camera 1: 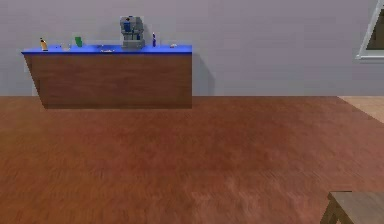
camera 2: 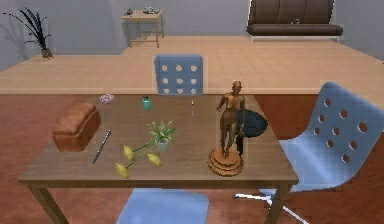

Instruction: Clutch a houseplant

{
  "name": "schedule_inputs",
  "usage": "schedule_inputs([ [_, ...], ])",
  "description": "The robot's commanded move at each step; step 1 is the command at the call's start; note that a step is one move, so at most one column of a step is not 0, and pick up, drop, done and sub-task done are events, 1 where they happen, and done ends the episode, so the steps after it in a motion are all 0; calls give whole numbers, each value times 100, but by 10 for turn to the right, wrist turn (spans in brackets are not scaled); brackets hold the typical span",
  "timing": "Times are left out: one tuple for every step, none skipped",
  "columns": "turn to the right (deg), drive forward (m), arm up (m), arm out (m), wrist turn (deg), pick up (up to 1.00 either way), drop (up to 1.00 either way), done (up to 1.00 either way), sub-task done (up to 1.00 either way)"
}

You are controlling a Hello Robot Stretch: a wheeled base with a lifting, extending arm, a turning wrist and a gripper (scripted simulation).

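Facing ahead across bare wood floor: brown counter (camera 1: 110, 78) with a blue top against the far wall, carrying a grey machine (camera 1: 131, 31). Looking to the arm side: wooden table (camera 2: 60, 165) bearing a small potted houseplant (camera 2: 161, 134) near its middle, between a bread loaf (camera 2: 78, 127) and a wooden figure statue (camera 2: 231, 128); a second, spiky houseplant (camera 2: 36, 30) standing in the far corner. Cannot tell the gripper's state.

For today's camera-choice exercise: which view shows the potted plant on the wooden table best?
The arm side view: the potted plant stands whole, leaves and pot plain. The forward view faces a blue-topped counter instead.
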Motion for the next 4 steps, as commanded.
schedule_inputs([
  [0, 0, 50, 0, 0, 0, 0, 0, 0],
  [0, 0, 32, 0, 0, 0, 0, 0, 0],
  [0, 0, 0, 44, 0, 0, 0, 0, 0],
  [0, 0, 0, 0, 450, 0, 0, 0, 0],
])
